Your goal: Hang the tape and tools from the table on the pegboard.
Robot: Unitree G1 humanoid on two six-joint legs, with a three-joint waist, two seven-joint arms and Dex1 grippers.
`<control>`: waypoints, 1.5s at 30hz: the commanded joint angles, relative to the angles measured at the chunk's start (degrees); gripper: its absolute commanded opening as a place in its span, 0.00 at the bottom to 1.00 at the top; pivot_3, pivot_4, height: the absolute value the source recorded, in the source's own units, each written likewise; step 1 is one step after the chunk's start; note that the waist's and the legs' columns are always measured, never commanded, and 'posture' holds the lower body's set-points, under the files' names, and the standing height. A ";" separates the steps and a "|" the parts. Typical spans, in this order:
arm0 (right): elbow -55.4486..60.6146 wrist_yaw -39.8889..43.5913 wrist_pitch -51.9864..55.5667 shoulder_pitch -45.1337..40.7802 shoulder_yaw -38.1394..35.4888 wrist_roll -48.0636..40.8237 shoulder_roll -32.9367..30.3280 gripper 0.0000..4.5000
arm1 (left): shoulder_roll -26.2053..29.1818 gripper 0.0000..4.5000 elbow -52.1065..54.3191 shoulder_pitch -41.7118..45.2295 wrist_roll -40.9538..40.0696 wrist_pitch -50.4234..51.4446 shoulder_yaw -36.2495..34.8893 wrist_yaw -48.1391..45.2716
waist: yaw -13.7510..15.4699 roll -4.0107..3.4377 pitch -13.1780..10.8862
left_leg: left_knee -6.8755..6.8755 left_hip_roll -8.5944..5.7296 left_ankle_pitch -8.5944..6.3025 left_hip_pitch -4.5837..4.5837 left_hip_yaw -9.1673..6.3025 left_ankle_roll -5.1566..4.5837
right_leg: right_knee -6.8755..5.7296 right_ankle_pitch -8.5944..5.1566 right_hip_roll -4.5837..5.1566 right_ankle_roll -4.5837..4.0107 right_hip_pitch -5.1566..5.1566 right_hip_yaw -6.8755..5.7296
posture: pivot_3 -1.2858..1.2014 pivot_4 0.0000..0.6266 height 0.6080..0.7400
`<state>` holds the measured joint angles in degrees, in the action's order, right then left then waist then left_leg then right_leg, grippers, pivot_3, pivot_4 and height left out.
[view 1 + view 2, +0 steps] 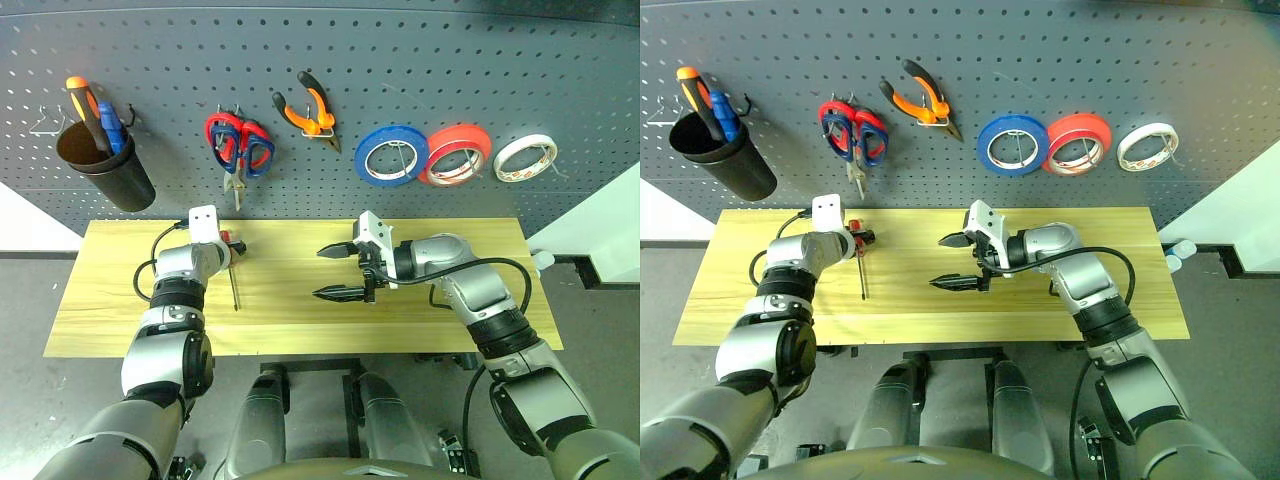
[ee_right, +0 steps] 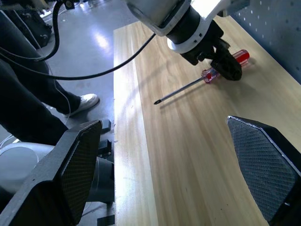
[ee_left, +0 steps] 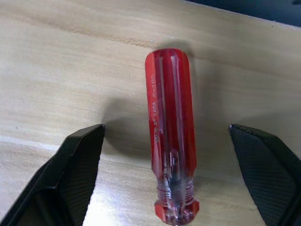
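The table [image 1: 420, 325] is a long top of light yellowish wooden planks with visible grain, set just below the pegboard. One thing lies directly on it: a slim red-handled screwdriver [image 1: 234, 270] near the left end, its clear red handle toward the back edge and its thin dark shaft pointing toward the front edge, flat on the wood
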<state>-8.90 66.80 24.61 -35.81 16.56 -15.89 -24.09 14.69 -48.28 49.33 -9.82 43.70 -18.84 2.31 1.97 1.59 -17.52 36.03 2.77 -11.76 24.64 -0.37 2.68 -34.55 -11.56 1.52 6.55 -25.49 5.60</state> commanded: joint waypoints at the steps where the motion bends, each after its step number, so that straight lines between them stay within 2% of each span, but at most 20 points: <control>1: 1.73 -0.13 -1.00 0.07 -0.78 0.08 -0.30 1.00 | -1.05 0.74 -0.92 -1.82 -1.53 3.69 -1.17 1.45 | -0.01 0.00 0.00 | 0.00 0.00 0.00 0.00 0.00 0.00 | 0.00 0.00 0.00 0.00 0.00 0.00 | 0.57 0.53 1.00; 8: -1.95 -2.48 -4.14 -1.37 -1.48 1.47 1.09 1.00 | -2.91 0.23 6.97 -5.21 -1.96 9.65 -0.55 2.57 | 0.02 0.00 0.00 | 0.01 -0.02 0.00 -0.02 0.00 0.01 | 0.00 0.00 0.01 0.00 0.03 0.00 | 0.57 0.50 1.00; 9: -2.67 -2.98 -4.79 -1.57 -1.59 1.87 1.30 1.00 | -3.21 0.20 8.00 -5.63 -2.08 10.41 -0.64 2.55 | 0.02 0.00 0.00 | 0.01 -0.02 0.00 -0.03 0.00 0.02 | 0.01 0.00 0.01 0.00 0.03 0.00 | 0.57 0.50 1.00; 19: -7.90 -5.81 -10.29 -2.54 -2.49 4.50 2.20 1.00 | -3.01 0.20 17.86 -10.53 -2.02 16.85 -0.12 1.36 | -1.44 -0.01 0.01 | -0.02 -0.04 0.01 -0.05 0.00 0.04 | 0.04 0.06 0.04 0.07 0.08 0.00 | 0.56 0.45 1.00; 28: -5.61 -2.93 -9.91 -1.87 -3.65 2.42 1.53 1.00 | -1.20 0.20 32.96 -17.08 -3.19 25.83 2.59 -2.46 | -2.92 0.00 0.01 | -0.03 -0.03 0.01 -0.08 0.00 0.04 | 0.02 0.11 0.03 0.17 0.08 0.01 | 0.56 0.43 1.00; 32: -2.86 -0.41 -8.48 -1.59 -4.39 0.15 1.08 1.00 | 1.86 0.20 42.90 -21.62 -3.40 28.46 5.81 -5.34 | -2.95 0.00 0.01 | -0.13 -0.02 0.01 -0.08 0.00 0.04 | 0.00 0.25 0.01 0.01 0.02 0.00 | 0.57 0.40 1.00; 36: -1.45 1.35 -8.08 -1.31 -4.61 -0.19 -0.45 1.00 | 4.45 0.20 55.62 -26.39 -5.19 34.34 5.50 -7.55 | -2.82 0.08 0.06 | -0.11 -0.01 0.01 -0.02 -0.04 0.04 | 0.04 0.26 0.01 -0.01 0.01 -0.02 | 0.57 0.36 1.00; 43: -0.10 4.49 -6.52 -2.60 -6.45 -2.88 -2.12 1.00 | 15.01 0.20 75.27 -36.35 -10.31 38.26 6.53 -16.60 | -2.71 0.29 0.35 | -0.12 -0.02 0.02 0.06 -0.02 0.08 | 0.19 0.30 0.06 -0.08 0.00 -0.04 | 0.58 0.26 1.00; 45: 1.01 5.08 -5.51 -3.10 -7.51 -4.47 -2.76 1.00 | 18.74 0.20 82.08 -42.15 -13.04 33.84 6.26 -22.27 | -2.85 0.48 0.60 | -0.14 -0.01 0.02 0.10 -0.02 0.09 | 0.25 0.31 0.07 -0.09 -0.04 -0.04 | 0.59 0.24 1.00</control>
<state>-11.07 70.98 18.50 -37.46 11.75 -17.86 -26.01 31.42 26.86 10.20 -20.09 80.37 -12.12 -15.32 -0.88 2.06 -16.92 35.84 2.77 -11.74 24.78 -0.38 2.78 -34.25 -11.24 1.60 6.45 -25.56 5.56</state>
